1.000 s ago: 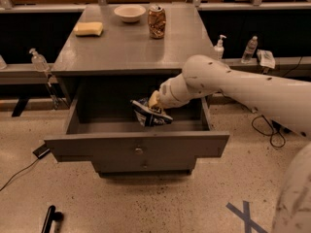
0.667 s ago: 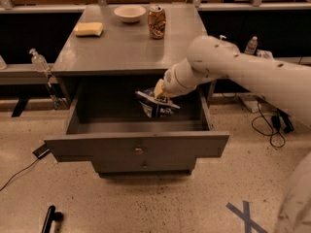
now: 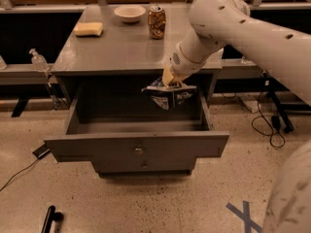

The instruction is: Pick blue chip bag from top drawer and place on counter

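The blue chip bag point(image 3: 170, 96), dark blue with white lettering, hangs from my gripper point(image 3: 169, 81), which is shut on its top edge. The bag is lifted above the inside of the open top drawer point(image 3: 136, 144), just below the front edge of the counter point(image 3: 116, 47). My white arm point(image 3: 233, 23) reaches in from the right, over the counter's right side. The drawer floor below the bag shows nothing else.
On the counter stand a yellow sponge point(image 3: 89, 29) at the back left, a white bowl point(image 3: 129, 12) and a brown patterned can point(image 3: 156, 21) at the back middle. A clear bottle point(image 3: 38, 61) stands on a low shelf to the left. Cables lie on the floor right.
The gripper has lifted the blue chip bag up out of the drawer, from the drawer floor to just under the counter edge. The arm has risen with it.
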Motion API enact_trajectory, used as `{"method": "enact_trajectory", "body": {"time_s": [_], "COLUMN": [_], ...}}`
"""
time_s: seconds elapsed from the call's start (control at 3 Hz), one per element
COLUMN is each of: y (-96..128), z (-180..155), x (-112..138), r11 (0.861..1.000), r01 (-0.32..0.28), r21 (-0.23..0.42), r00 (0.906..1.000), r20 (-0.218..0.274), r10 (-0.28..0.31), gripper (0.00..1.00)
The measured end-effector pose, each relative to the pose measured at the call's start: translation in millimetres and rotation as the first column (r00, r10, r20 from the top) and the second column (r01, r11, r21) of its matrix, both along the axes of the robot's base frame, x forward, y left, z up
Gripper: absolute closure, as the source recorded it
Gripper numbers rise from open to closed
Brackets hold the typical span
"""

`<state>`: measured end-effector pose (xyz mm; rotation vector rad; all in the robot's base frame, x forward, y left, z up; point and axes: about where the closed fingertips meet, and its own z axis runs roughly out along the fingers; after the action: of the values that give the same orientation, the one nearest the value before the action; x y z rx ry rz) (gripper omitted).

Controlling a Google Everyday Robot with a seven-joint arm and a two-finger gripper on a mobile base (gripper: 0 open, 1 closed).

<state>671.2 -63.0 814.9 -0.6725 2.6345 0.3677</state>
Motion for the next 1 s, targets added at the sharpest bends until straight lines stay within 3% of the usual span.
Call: {"method": "enact_trajectory", "body": {"time_s": [0.33,0.67,1.0], "y": [-12,-36,-47], "z": [21,53,75], "x": [-22,-15,1], "r11": [0.993,0.984,0.985], "r01": [-0.103,-0.112,-0.104], "r21": [0.055,0.14,0.139], "r00": [0.9935,0.9685,0.9344], "r20": [0.056,0.237,0.353], "r10": [0.1,0.077,0.049], "gripper": [1.0,1.0,1.0]}}
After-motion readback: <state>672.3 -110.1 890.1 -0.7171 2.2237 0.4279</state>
